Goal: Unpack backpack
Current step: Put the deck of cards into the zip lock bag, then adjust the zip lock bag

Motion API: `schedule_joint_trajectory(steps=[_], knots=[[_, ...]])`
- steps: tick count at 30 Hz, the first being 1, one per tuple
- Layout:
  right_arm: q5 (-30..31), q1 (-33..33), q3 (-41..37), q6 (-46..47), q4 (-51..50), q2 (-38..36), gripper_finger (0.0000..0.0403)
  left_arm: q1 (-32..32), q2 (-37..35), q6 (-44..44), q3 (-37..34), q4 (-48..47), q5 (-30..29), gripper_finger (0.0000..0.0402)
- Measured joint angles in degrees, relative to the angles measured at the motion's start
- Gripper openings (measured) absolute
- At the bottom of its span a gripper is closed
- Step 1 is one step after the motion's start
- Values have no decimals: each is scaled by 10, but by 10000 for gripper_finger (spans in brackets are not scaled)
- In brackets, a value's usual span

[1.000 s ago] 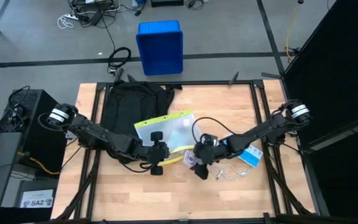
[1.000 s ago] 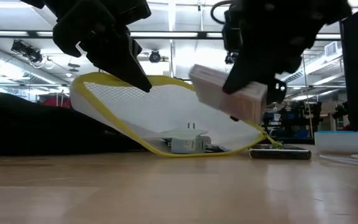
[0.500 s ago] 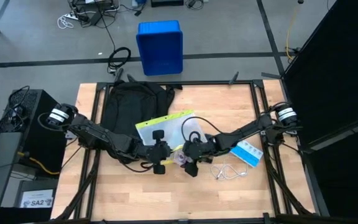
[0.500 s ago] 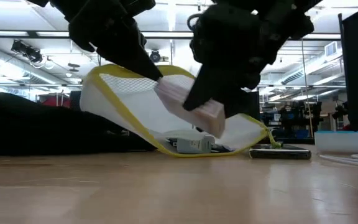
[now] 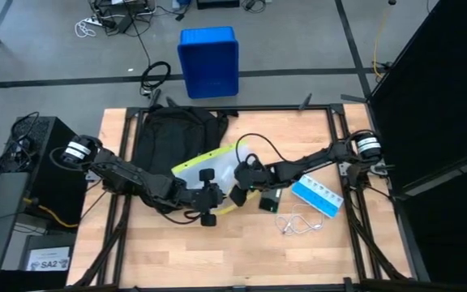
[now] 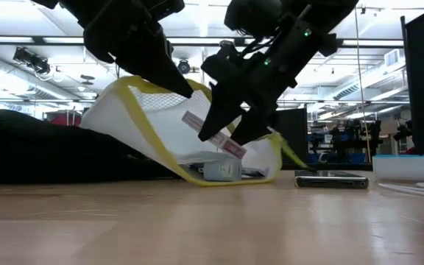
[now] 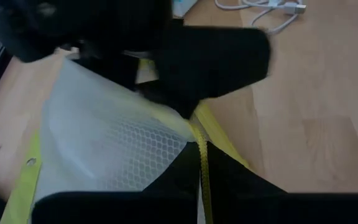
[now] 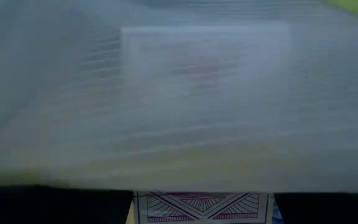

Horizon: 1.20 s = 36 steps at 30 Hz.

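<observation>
Backpack [image 5: 173,134] lay slumped at the bench's [image 5: 355,251] far left, likely soft and best lifted by a strap, while the left gripper [image 5: 209,200] pinched the mesh pouch [image 5: 209,169] and the right gripper [image 5: 242,180] held a card deck [image 6: 212,135] at its mouth.

You have a yellow-edged mesh pouch [image 5: 209,166] mid-table, blue-white box [image 5: 317,197] right of it, white cable [image 5: 298,223] nearer you, blue bin [image 5: 209,61] beyond.

Black backpack [image 5: 173,134], yellow-edged white mesh pouch [image 5: 209,166], blue bin [image 5: 208,61].
</observation>
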Motion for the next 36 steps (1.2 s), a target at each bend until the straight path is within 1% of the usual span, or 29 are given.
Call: schedule_joint_trajectory(steps=[7, 16, 21, 26, 30, 33, 36], knots=[[15, -19, 0, 5, -11, 0, 287, 0, 0, 0, 0, -1, 0, 0], [12, -21, 0, -48, -1, 0, 363, 0, 0, 1, 0, -4, 6, 0], [-11, -18, 0, -54, 3, 0, 387, -1, 0, 1, 0, -9, 7, 0], [-53, -11, 26, -54, -31, -4, 388, -1, 0, 1, 0, -13, 9, 0], [-58, 7, 65, -65, -105, -17, 376, -1, 0, 0, 0, -19, 9, 0], [-32, 28, 92, -83, -167, -31, 367, -1, 0, 0, 0, -22, 8, 0], [25, 56, 105, -106, -221, -36, 357, -1, 0, -1, 0, -23, 6, 0]])
